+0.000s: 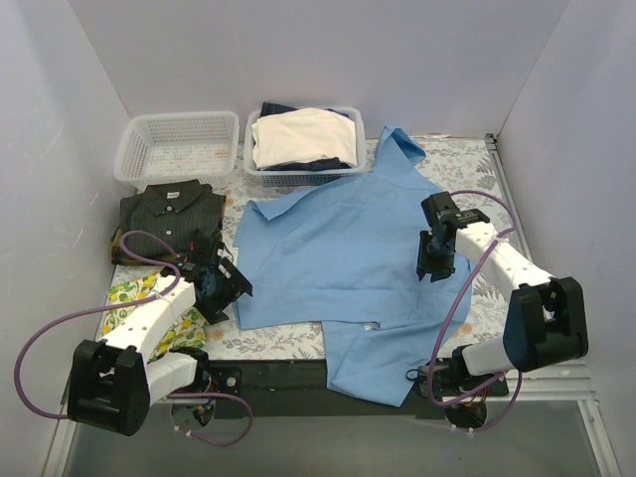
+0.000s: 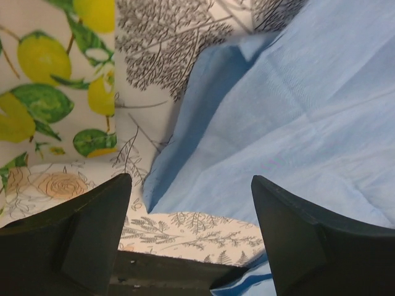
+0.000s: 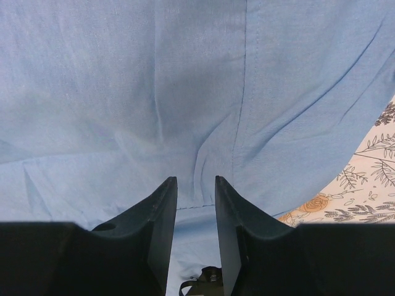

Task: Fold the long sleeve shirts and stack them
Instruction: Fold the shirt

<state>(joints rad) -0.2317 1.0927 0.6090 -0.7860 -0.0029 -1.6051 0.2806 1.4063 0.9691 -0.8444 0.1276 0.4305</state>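
The light blue shirt lies spread across the middle of the floral table cover. Its collar points to the right and a sleeve hangs over the table's front edge, and its body runs left to right, with the hem at the left. Its left edge is folded over and ends in a near-left corner. Left of that edge a narrow strip of bare cover separates it from the folded dark pinstriped shirt, whose collar faces the far wall. To the blue shirt's right a strip of cover shows before the wall. Its far edge comes right up to the white basket of cream garments; a second white basket stands left of that. The lemon-print cloth lies off its near-left corner. The left gripper hangs over that corner with jaws wide apart, clasping nothing. The right gripper points down on the shirt's right half, jaws narrowly apart; whether they pinch cloth I cannot tell.
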